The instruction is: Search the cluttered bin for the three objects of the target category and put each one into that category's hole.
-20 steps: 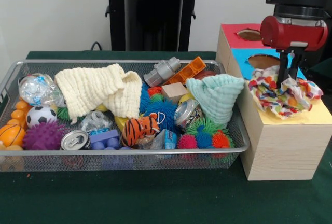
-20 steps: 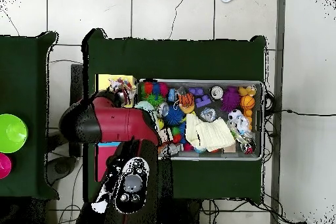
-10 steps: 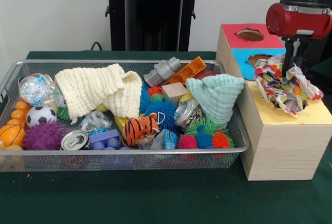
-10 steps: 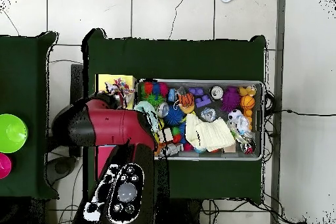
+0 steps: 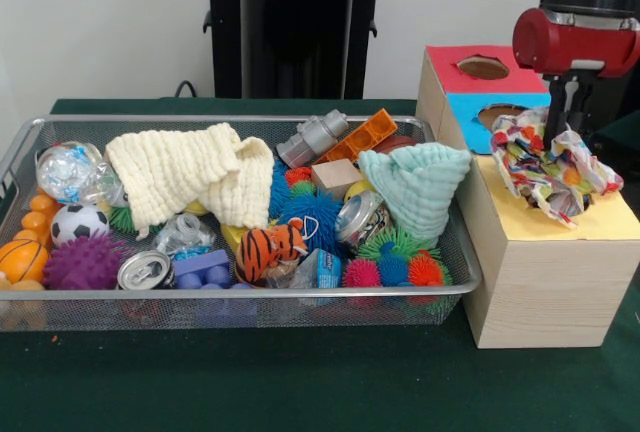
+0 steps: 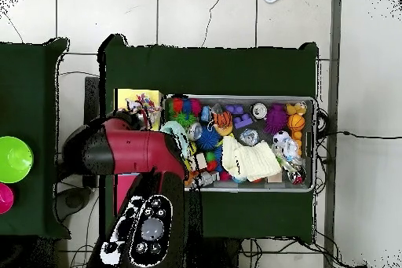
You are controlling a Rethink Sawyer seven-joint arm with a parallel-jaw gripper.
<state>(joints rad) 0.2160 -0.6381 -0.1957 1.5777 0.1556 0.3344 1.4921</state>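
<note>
The colourful cloth (image 5: 549,169) lay crumpled on the box (image 5: 540,272), over its yellow section, with no clear long axis. The end effector (image 5: 564,114) reached down into it; whether open or shut I couldn't tell. No writing was legible.

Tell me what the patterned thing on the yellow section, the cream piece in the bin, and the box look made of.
Patterned cloth: looks like thin printed fabric, crumpled in soft folds. Cream cloth: seemingly thick, waffle-textured matte textile, draped. Box: pale wood by its visible grain on the front, with flat coloured top panels, possibly paper or paint.
</note>
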